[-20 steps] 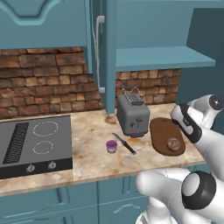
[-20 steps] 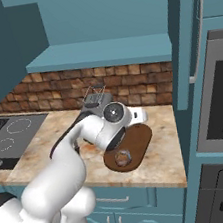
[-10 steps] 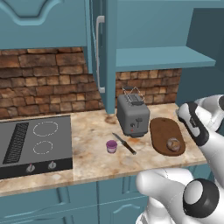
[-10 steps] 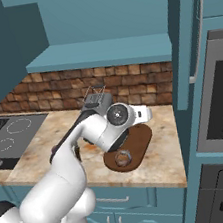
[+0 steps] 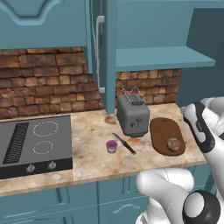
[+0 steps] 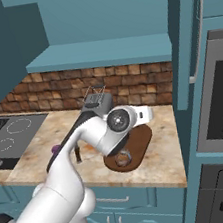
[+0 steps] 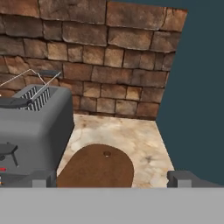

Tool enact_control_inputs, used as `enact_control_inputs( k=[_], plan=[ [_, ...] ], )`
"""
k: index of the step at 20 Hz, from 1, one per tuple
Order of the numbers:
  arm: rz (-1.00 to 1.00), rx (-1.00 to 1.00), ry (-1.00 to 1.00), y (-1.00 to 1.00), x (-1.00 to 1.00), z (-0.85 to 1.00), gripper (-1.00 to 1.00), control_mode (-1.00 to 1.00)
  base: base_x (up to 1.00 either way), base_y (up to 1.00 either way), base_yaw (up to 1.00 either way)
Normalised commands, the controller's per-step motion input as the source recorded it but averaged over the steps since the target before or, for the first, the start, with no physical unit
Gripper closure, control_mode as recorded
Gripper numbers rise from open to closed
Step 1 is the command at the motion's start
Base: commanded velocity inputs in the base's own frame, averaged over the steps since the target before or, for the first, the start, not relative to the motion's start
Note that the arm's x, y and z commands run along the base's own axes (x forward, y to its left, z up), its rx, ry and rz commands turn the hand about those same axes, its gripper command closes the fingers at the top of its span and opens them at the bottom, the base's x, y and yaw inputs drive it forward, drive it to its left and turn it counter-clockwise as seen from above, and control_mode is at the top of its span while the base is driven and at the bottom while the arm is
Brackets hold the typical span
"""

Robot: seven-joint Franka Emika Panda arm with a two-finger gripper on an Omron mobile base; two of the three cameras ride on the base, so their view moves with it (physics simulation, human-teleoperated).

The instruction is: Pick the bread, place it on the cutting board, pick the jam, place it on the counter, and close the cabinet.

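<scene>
Hand view shows the pincer [image 7: 112, 181] spread and empty above the cutting board [image 7: 97, 165]; next, approach the open cabinet door to close it.

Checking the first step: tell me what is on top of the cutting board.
The bread sits on the cutting board, toward its near end. In the right base view the arm covers part of the board, so that part goes unchecked there.

Matt wooden cutting board [image 5: 162, 133], marbled stone counter [image 5: 92, 153], rough brick wall [image 5: 43, 78], grey metal toaster [image 5: 132, 116]
</scene>
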Motion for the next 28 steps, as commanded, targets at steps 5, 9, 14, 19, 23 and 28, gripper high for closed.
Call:
enact_control_inputs(
  k=[5,9,14,19,23,28],
  plan=[
    [0.0,0.0,-0.1,-0.06,-0.17,0.24,-1.0,-1.0,0.0,0.0,0.0],
    [0.0,0.0,-0.12,-0.07,-0.23,0.25,-1.0,-1.0,0.0,0.0,0.0],
    [0.0,0.0,-0.12,-0.07,-0.24,0.23,-1.0,-1.0,0.0,0.0,0.0],
    [0.0,0.0,-0.12,-0.05,-0.23,0.19,-1.0,-1.0,0.0,0.0,0.0],
    [0.0,0.0,-0.13,-0.05,-0.28,0.19,-1.0,-1.0,0.0,0.0,0.0],
    [0.0,0.0,-0.14,-0.06,-0.29,0.21,-1.0,-1.0,0.0,0.0,0.0]
  ],
)
